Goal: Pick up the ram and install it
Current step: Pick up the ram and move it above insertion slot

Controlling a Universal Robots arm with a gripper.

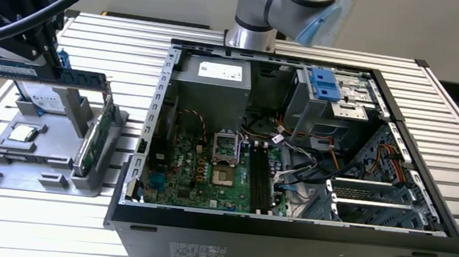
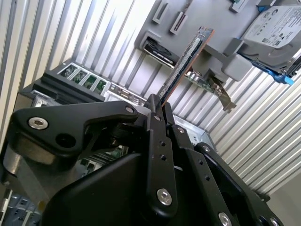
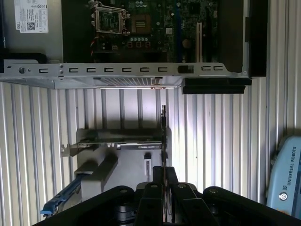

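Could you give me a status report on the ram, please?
Gripper shut on ram. Ram in the air over grey holder, outside the case. Green card upright just below it.

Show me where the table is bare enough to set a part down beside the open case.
Bare table lies in front of the grey parts holder, at the exterior view's lower left, and in the strip beside the case at that view's right. Crowded: the holder-to-case gap.
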